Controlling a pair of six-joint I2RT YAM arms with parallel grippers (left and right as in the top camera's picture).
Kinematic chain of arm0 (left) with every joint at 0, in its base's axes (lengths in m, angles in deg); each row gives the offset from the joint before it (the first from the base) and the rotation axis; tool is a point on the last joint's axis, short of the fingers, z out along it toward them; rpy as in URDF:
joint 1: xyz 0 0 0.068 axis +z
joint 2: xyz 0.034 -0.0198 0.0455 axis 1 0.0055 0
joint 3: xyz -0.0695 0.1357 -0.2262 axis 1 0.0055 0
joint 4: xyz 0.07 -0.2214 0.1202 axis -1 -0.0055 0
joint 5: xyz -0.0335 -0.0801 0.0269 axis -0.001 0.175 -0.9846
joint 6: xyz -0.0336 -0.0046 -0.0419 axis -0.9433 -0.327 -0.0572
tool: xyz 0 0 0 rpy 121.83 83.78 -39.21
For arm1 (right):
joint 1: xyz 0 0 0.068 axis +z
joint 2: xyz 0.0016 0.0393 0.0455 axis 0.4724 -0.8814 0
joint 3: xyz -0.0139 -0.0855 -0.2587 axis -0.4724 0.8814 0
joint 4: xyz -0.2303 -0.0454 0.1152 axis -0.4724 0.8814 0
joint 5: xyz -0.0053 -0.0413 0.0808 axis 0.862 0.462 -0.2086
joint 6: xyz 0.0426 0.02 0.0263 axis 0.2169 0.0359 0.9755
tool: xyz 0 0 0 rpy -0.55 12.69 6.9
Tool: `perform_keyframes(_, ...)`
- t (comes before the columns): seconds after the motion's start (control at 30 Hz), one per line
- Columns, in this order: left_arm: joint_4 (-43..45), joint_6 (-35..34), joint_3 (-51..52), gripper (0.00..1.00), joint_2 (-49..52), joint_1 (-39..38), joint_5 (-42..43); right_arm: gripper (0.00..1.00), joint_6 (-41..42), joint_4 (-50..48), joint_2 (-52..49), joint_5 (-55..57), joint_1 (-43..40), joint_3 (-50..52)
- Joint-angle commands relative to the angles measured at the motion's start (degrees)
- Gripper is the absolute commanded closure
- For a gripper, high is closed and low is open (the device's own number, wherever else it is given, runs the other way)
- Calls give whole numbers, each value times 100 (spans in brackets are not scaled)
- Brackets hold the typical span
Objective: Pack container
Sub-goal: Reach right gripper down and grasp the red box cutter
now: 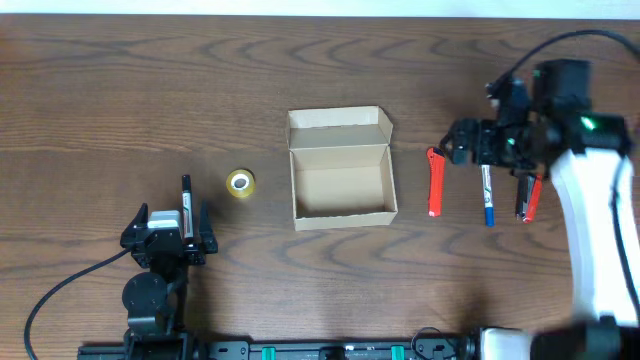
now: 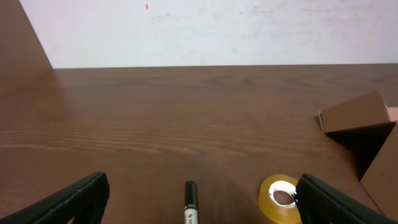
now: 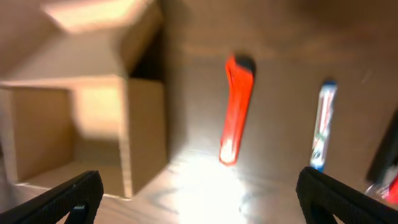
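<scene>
Right wrist view: with right pincer [image 3: 199, 186] released, centre on red cutter [image 3: 236, 112] straight ahead, lower, clench mid-body, clear of container [image 3: 144, 124] leftward.

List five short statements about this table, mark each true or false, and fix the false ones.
1. The container stands open and empty. True.
2. The yellow tape roll lies inside the container. False: it lies on the table, on the left arm's side of the container.
3. The red tool lies on the table beside the container. True.
4. The right gripper is shut on the blue pen. False: it is open and empty, and the pen lies on the table.
5. The left gripper is open. True.
</scene>
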Motion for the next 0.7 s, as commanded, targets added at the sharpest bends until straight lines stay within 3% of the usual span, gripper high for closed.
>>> perform_keyframes(0.0,-286,-46,87,4,-2,-24,-7,1,131,103,-654,262,-52,-42)
perform_keyframes(0.2,-286,-48,87,5,-2,-24,-4,1,129,87,-1377,789,24,-42)
perform_keyframes(0.67,-284,-46,87,5,-2,-24,-4,1,240,94,-1587,1032,420,-42)
